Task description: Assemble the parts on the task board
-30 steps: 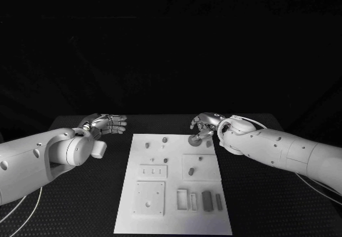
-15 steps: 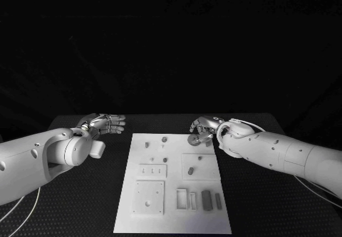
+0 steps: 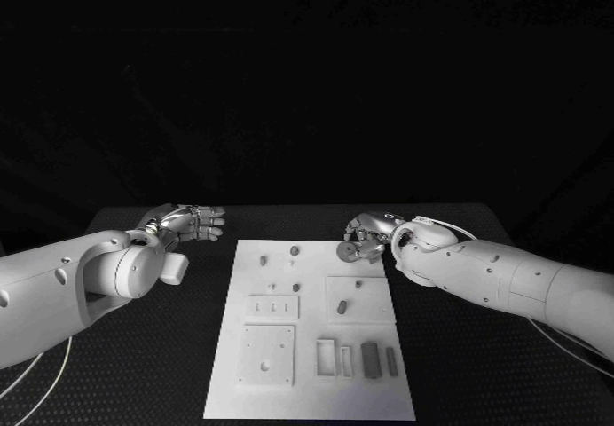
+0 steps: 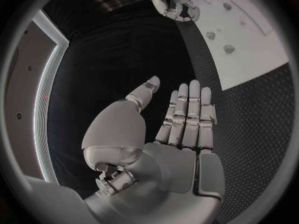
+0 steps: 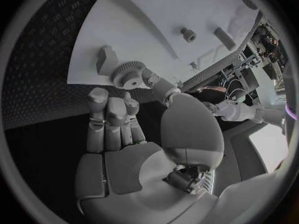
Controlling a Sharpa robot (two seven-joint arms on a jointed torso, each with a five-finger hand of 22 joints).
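Right hand (image 3: 367, 232) with gear (image 3: 348, 252), slightly lower than before.

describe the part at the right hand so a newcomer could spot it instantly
Start at the white board in the middle of the black table and go to its far right corner, where the right hand is down low. At its fingers is the gear, a round, toothed disc. The other parts on the board are small pegs and slim blocks; it alone has teeth.

Matt white task board (image 3: 311, 328), seemingly woven-textured black table (image 3: 486, 355)
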